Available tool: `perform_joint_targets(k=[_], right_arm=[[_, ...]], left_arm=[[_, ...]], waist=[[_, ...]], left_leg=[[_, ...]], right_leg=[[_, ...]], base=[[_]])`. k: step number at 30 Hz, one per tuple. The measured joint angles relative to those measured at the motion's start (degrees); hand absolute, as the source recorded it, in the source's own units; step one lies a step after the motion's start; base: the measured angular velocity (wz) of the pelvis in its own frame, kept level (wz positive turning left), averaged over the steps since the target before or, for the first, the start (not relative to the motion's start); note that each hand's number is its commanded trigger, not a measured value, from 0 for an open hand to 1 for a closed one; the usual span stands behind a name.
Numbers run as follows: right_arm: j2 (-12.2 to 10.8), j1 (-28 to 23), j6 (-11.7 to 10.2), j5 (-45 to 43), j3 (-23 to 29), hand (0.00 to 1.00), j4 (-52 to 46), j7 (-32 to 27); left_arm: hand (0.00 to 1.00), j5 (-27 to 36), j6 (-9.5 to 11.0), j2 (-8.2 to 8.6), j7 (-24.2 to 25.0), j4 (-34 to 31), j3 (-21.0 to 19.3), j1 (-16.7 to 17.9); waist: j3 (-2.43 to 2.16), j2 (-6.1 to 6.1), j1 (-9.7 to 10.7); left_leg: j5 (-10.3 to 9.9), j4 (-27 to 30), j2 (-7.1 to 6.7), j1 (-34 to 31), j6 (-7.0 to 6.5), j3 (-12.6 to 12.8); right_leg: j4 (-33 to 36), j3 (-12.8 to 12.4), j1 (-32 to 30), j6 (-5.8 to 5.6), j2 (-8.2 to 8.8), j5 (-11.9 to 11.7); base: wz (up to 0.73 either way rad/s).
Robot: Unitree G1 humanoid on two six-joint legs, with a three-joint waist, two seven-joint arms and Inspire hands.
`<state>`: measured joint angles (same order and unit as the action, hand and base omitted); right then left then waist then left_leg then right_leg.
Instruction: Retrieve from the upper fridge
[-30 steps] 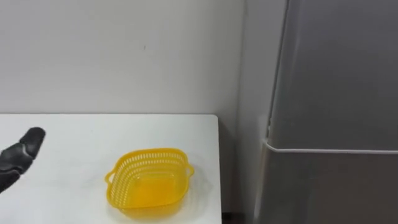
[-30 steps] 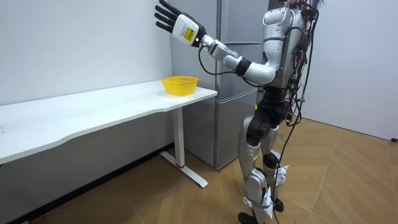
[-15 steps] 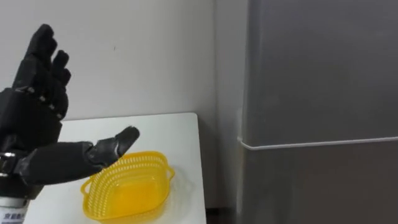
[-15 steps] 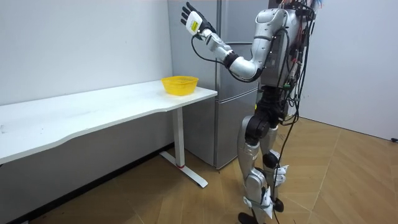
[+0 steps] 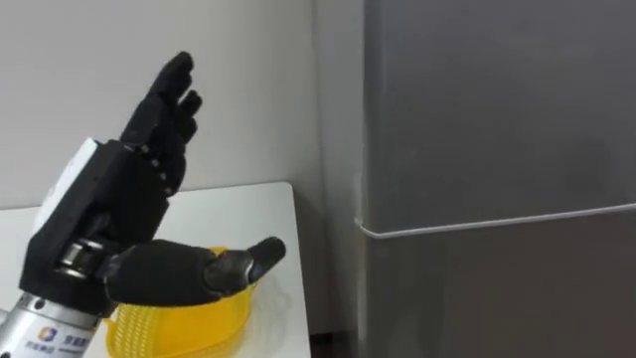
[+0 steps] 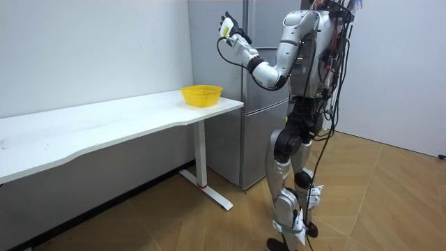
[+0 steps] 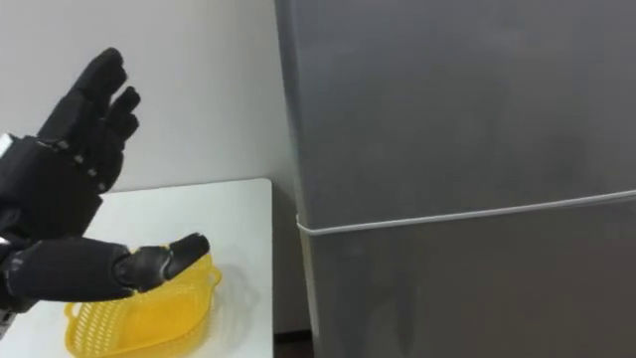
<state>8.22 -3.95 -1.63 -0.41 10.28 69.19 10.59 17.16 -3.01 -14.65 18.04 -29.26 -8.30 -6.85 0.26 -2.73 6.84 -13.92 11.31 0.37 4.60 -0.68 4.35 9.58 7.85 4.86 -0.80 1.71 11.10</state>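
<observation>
The grey fridge (image 5: pixel 497 149) stands before me with both doors closed; a pale seam (image 5: pixel 497 221) divides its upper door from the lower one. My left hand (image 5: pixel 129 229) is raised in front of me, open, fingers straight and thumb spread, holding nothing. It hovers left of the fridge's left edge, apart from the door. In the room view the left hand (image 6: pixel 228 26) is up at shoulder height close to the upper door (image 6: pixel 261 24).
A yellow mesh basket (image 5: pixel 184 318) sits at the right end of the white table (image 5: pixel 238 209), partly hidden behind my hand. A narrow gap separates the table (image 6: pixel 125 118) from the fridge. White wall behind.
My left hand has swung from over the table toward the fridge. The eye views have shifted, so the fridge now sits further left in them.
</observation>
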Motion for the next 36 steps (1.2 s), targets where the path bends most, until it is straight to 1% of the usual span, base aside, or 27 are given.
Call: perform_joint_targets(k=[2, 4, 6, 11, 14, 19, 23, 28, 29, 30, 31, 32, 33, 35, 36], right_arm=[[0.10, 0.25, 0.35, 0.04, 0.00, 0.00, -0.08, -0.01], [0.15, 0.26, 0.46, 0.18, -0.10, 0.00, -0.10, -0.06], [0.42, 0.57, 0.47, 0.59, -0.12, 0.00, 0.09, -0.33], [0.92, 0.85, 0.49, 0.74, -0.35, 0.00, 0.61, -0.59], [1.02, 0.95, 0.55, 0.64, -0.58, 0.00, 0.59, -0.49], [1.04, 1.37, 1.15, 0.63, -0.78, 0.00, 0.56, -0.02], [1.28, 1.77, 1.30, 0.63, -2.33, 0.00, 0.45, 0.26], [1.26, 2.17, 1.33, 0.61, -2.47, 0.00, 0.48, 0.85], [1.26, 2.21, 1.33, 0.61, -2.47, 0.00, 0.47, 0.92], [1.26, 2.21, 1.33, 0.62, -2.47, 0.00, 0.47, 0.97], [1.26, 2.21, 1.33, 0.61, -2.47, 0.00, 0.47, 0.99], [1.26, 2.22, 1.33, 0.61, -2.46, 0.00, 0.47, 1.04], [1.26, 2.21, 1.32, 0.61, -2.45, 0.00, 0.47, 1.10], [1.27, 2.20, 1.32, 0.61, -2.46, 0.00, 0.47, 1.13], [1.27, 2.20, 1.32, 0.61, -2.46, 0.00, 0.47, 1.13]], left_arm=[[0.00, 0.10, -0.45, -0.01, 0.50, 0.00, 0.68, -0.73], [0.00, 0.12, -0.76, -0.01, 0.58, 0.00, 1.90, -1.31], [0.00, 0.13, -0.80, -0.01, 1.24, 0.00, 4.11, -1.68], [0.00, 0.14, -1.72, 0.00, 2.68, -0.01, 6.42, -1.68], [0.00, 0.14, -1.82, 0.00, 3.01, -0.01, 6.47, -1.69], [0.00, 0.17, -1.86, 0.00, 4.98, -0.02, 6.47, -1.69], [0.00, 0.16, -1.86, 0.00, 6.52, -0.02, 6.57, -1.84], [0.00, 0.08, -1.86, 0.00, 7.74, -0.02, 7.50, -1.84], [0.20, 0.08, -1.86, 0.00, 7.89, -0.02, 7.63, -1.84], [0.29, 0.08, -1.86, 0.00, 7.98, -0.02, 7.75, -1.84], [0.55, 0.08, -1.86, 0.00, 8.02, -0.02, 7.81, -1.84], [0.85, 0.08, -1.86, 0.00, 8.14, -0.02, 7.90, -1.84], [1.00, 0.08, -1.86, 0.00, 8.45, -0.02, 7.89, -1.84], [1.00, 0.06, -1.86, 0.05, 8.32, -0.01, 7.48, -1.84], [1.00, 0.06, -1.86, 0.07, 7.82, 0.00, 6.58, -1.84]], waist=[[0.07, -0.16, 0.84], [0.14, -0.34, 1.13], [0.22, -0.60, 1.36], [0.11, -1.10, 1.48], [0.08, -1.20, 1.68], [0.10, -1.15, 2.15], [0.25, -0.90, 2.28], [0.22, -0.59, 2.26], [0.21, -0.57, 2.27], [0.21, -0.56, 2.27], [0.21, -0.56, 2.27], [0.21, -0.56, 2.27], [0.21, -0.55, 2.26], [0.20, -0.56, 2.24], [0.20, -0.55, 2.22]], left_leg=[[0.00, 0.00, 0.00, 0.02, 0.00, 0.14], [0.00, 0.00, 0.00, 0.07, 0.00, 0.21], [0.00, 0.00, 0.00, 0.08, 0.00, 0.22], [0.00, 0.02, 0.05, 0.09, 0.00, 0.24], [0.00, 0.02, 0.09, 0.10, 0.00, 0.22], [0.00, -0.02, 0.07, 0.10, 0.00, 0.21], [0.00, -0.02, 0.10, 0.13, 0.00, 0.19], [0.00, -0.03, 0.08, 0.13, 0.00, 0.24], [0.00, -0.03, 0.08, 0.13, 0.00, 0.24], [0.00, -0.03, 0.08, 0.13, 0.00, 0.24], [0.00, -0.03, 0.08, 0.13, 0.00, 0.24], [0.00, -0.03, 0.08, 0.13, 0.00, 0.24], [0.00, -0.03, 0.10, 0.13, 0.00, 0.24], [0.00, -0.02, 0.10, 0.15, 0.00, 0.24], [0.00, -0.02, 0.10, 0.16, 0.00, 0.24]], right_leg=[[0.01, -0.05, 0.00, 0.00, 0.01, 0.00], [0.01, -0.24, -0.01, 0.00, -0.02, 0.00], [-0.01, -0.35, -0.04, 0.00, -0.03, 0.00], [-0.01, -0.81, -0.18, 0.00, -0.11, 0.00], [-0.01, -1.12, -0.23, 0.00, -0.17, 0.00], [0.01, -1.25, -0.32, 0.00, -0.16, 0.00], [0.01, -1.22, -0.32, 0.00, -0.18, 0.00], [0.00, -1.15, -0.29, 0.00, -0.17, 0.00], [0.00, -1.15, -0.29, 0.00, -0.17, -0.01], [0.00, -1.15, -0.29, 0.01, -0.17, -0.01], [0.00, -1.15, -0.29, 0.01, -0.17, -0.01], [0.00, -1.16, -0.29, 0.01, -0.17, -0.01], [0.00, -1.17, -0.28, 0.01, -0.17, -0.01], [0.00, -1.26, -0.26, 0.01, -0.17, -0.01], [0.00, -1.25, -0.24, 0.01, -0.17, -0.01]], base=[[-0.02], [-0.04], [0.00], [-0.02], [-0.02], [-0.01], [0.00], [0.00], [0.00], [0.00], [0.00], [0.00], [0.00], [0.00], [0.00]])
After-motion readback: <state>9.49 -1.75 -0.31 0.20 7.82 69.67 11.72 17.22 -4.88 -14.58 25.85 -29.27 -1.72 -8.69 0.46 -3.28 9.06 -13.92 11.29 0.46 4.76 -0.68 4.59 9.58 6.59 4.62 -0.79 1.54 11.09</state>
